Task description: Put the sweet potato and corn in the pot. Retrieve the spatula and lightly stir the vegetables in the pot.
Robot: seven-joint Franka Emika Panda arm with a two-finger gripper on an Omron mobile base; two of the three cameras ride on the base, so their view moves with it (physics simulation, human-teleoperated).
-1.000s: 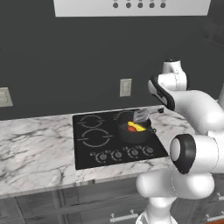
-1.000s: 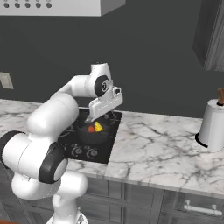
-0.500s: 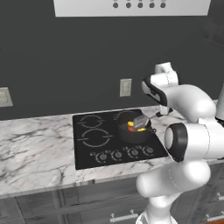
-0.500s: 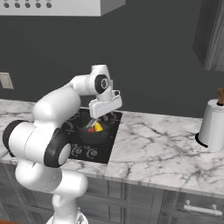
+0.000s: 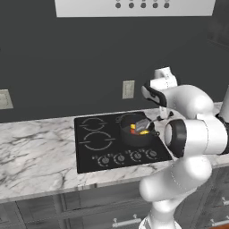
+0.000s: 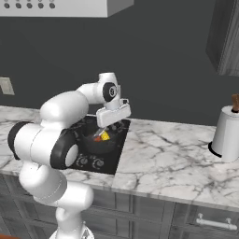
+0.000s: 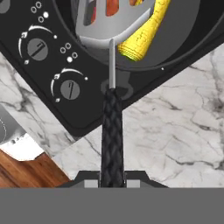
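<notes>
The dark pot (image 5: 129, 136) stands on the cooktop's right front burner. The yellow corn (image 7: 144, 33) lies in it, and the orange sweet potato (image 7: 113, 6) shows through the slots of the grey spatula head (image 7: 114, 22), which rests over the vegetables. My gripper (image 7: 112, 177) is shut on the spatula's dark braided handle (image 7: 112, 131), held outside the pot's rim (image 7: 188, 46) on its right. From the base, the gripper (image 5: 164, 115) reaches down at the pot's right side, and the corn (image 6: 105, 136) shows beside the gripper (image 6: 108, 122).
The black cooktop (image 5: 96, 138) has knobs (image 7: 69, 89) along its front edge, set in a marble counter (image 7: 175, 131). A wall outlet (image 5: 128, 89) sits behind the stove. A white canister (image 6: 228, 133) stands at the far right of the counter.
The arm's elbow has swung in toward the stove and the hand has dropped slightly. The spatula head has shifted a little inside the pot, still held.
</notes>
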